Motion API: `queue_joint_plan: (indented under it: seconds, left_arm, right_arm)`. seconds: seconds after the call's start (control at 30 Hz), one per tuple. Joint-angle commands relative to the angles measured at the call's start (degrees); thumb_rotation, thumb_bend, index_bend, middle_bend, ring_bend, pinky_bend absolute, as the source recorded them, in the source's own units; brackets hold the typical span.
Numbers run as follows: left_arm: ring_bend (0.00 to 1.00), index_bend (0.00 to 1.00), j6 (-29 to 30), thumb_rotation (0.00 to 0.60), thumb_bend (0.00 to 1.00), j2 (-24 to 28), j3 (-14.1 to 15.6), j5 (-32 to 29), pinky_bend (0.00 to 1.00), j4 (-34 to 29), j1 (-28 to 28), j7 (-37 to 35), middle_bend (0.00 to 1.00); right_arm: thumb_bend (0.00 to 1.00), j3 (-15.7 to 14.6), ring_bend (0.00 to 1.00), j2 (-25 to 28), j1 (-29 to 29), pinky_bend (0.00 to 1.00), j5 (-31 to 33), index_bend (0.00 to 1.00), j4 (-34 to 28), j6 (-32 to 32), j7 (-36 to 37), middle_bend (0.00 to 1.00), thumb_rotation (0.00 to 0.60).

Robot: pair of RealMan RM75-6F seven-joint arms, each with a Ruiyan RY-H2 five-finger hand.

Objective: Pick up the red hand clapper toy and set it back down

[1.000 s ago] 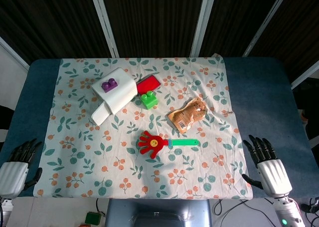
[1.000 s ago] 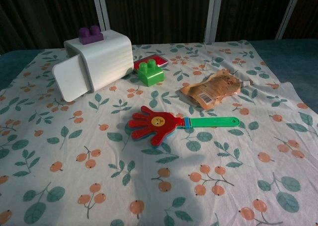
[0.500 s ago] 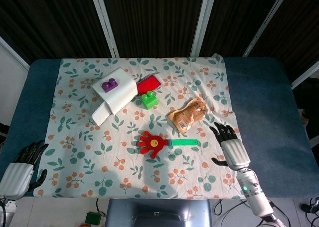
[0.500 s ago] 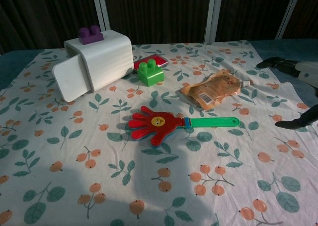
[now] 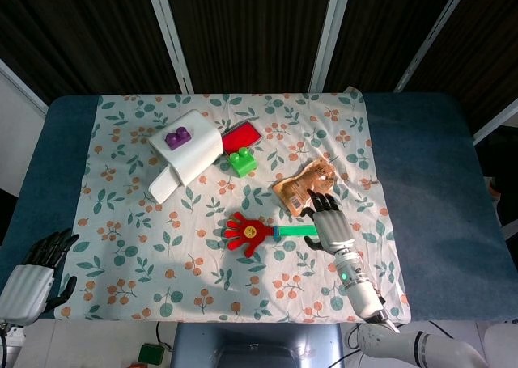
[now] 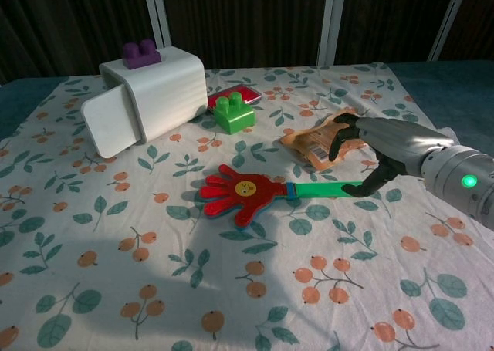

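The red hand clapper toy (image 5: 246,232) (image 6: 235,192) lies flat on the floral cloth, its green handle (image 5: 296,232) (image 6: 328,189) pointing right. My right hand (image 5: 330,221) (image 6: 380,149) hovers over the far end of that handle with its fingers spread and nothing in them; the thumb tip reaches down close to the handle's end. Whether it touches the handle I cannot tell. My left hand (image 5: 32,272) rests open off the cloth at the table's front left corner, seen only in the head view.
A brown snack pouch (image 5: 305,185) (image 6: 328,141) lies just behind my right hand. Further back left stand a green brick (image 5: 242,161) (image 6: 234,111), a red flat box (image 5: 237,137), and a white curved stand (image 5: 185,154) (image 6: 147,96) with a purple brick (image 6: 141,55) on it.
My right hand has swung in from the table's right front over the cloth to the clapper's handle end. The left hand has shifted only slightly. The clapper has not moved.
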Motion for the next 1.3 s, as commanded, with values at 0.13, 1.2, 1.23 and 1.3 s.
queue_joint_plan:
  seconds: [0.13, 1.2, 1.23, 1.3]
  left_arm:
    - [0.00, 0.01, 0.57, 0.600, 0.45, 0.01, -0.07, 0.13, 0.13, 0.11, 0.21, -0.15, 0.00]
    - [0.00, 0.01, 2.19, 0.600, 0.45, 1.27, -0.43, -0.01, 0.13, 0.50, 0.88, -3.45, 0.00]
    - [0.00, 0.01, 2.30, 0.600, 0.45, 1.30, -0.44, 0.02, 0.13, 0.53, 0.92, -3.51, 0.00]
    - [0.00, 0.01, 2.44, 0.600, 0.45, 1.31, -0.44, 0.05, 0.13, 0.58, 1.01, -3.64, 0.00]
  right_arm:
    - [0.39, -0.40, 0.00, -2.95, 2.23, 0.00, 1.84, 0.50, 3.39, -1.00, -0.01, 0.00, 0.600]
    - [0.43, -1.41, 0.00, -9.72, 6.33, 0.00, 1.95, 0.59, 11.75, 0.02, 4.57, 0.04, 0.600]
    - [0.43, -1.45, 0.00, -9.77, 6.36, 0.00, 2.16, 0.58, 11.86, 0.02, 4.42, 0.04, 0.600]
    - [0.43, -1.47, 0.00, -9.87, 6.43, 0.00, 2.65, 0.58, 12.02, -0.15, 4.22, 0.04, 0.600]
